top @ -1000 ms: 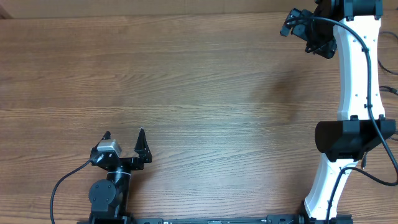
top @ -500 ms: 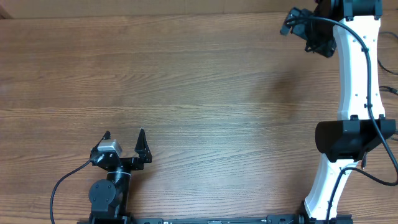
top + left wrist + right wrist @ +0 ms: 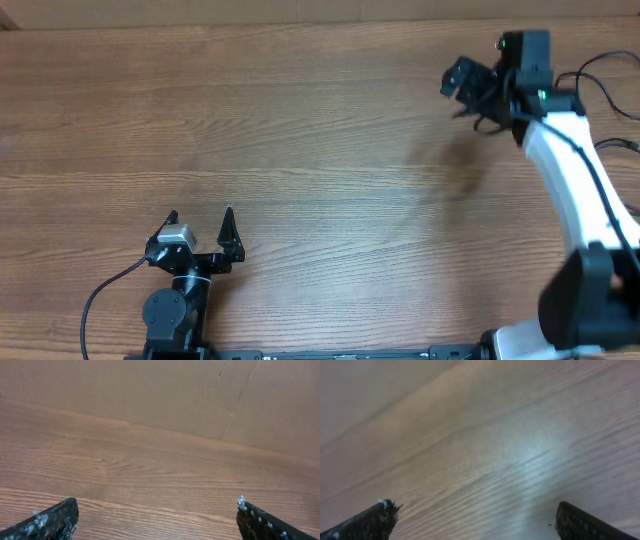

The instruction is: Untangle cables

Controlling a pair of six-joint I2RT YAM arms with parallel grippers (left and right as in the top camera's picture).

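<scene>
Thin black task cables show on the wooden table [image 3: 320,150] at the right edge of the overhead view. My left gripper [image 3: 200,214] sits near the front left, open and empty. In the left wrist view its two fingertips [image 3: 156,510] stand wide apart over bare wood. My right gripper [image 3: 463,92] is at the back right, above the table, open and empty. The right wrist view is blurred and shows its fingertips [image 3: 475,510] wide apart over bare wood.
The white right arm [image 3: 570,170] runs from the front right corner up to the back right. Black cords [image 3: 608,60] lie on the table by that arm at the right edge. A brown wall [image 3: 150,390] stands behind the table.
The right arm has swung away from the table's back edge, and its gripper has moved a little left and toward the front. The left arm has not moved.
</scene>
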